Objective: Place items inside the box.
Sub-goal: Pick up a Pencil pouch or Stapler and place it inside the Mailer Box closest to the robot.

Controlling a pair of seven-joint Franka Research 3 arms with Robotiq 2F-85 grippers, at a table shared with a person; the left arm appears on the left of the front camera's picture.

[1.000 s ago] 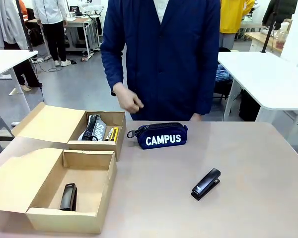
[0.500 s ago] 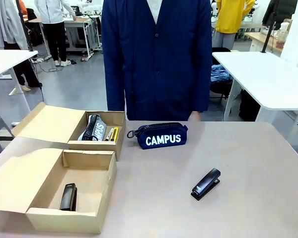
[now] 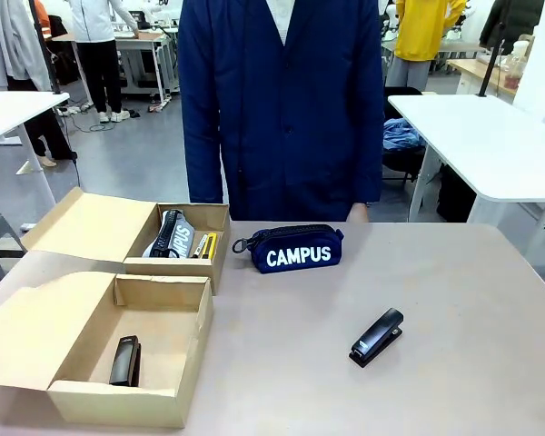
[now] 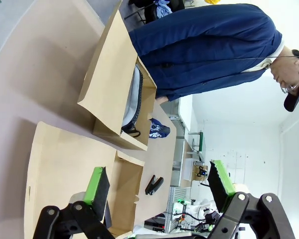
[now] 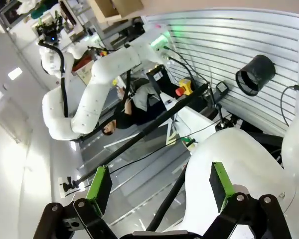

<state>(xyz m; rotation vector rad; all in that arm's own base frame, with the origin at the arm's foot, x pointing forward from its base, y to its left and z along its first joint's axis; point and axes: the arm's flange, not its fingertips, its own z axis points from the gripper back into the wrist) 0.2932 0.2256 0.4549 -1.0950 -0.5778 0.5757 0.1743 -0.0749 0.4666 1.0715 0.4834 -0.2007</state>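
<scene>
Looking across the table (image 3: 454, 272) in the front view, I see a person (image 3: 282, 109) in a navy coat standing at twelve o'clock. The navy pouch (image 3: 295, 250), lettered CAMPUS, lies on the table toward the far edge, near the middle. Just beside it at nine o'clock stands the far box (image 3: 220, 259), open, with the grey pouch (image 3: 171, 234) and the utility knife (image 3: 207, 245) inside. At six o'clock of that box sits the near box (image 3: 127, 401), also open, with the boxed stapler (image 3: 125, 361) on its floor. The loose stapler (image 3: 377, 336) lies on the bare table at about four o'clock of the navy pouch, well apart from both boxes.

In my left wrist view, my left gripper (image 4: 157, 175) has its fingers spread wide and nothing between them. It is held up off to the side of the near box (image 4: 65, 164). The far box (image 4: 112, 84) lies beyond at twelve o'clock, holding the grey pouch (image 4: 132, 99). The navy pouch (image 4: 158, 129) and loose stapler (image 4: 154, 184) show past the boxes.

In my right wrist view, my right gripper (image 5: 159, 180) is equally wide open and empty, facing a slatted wall (image 5: 249, 35).
</scene>
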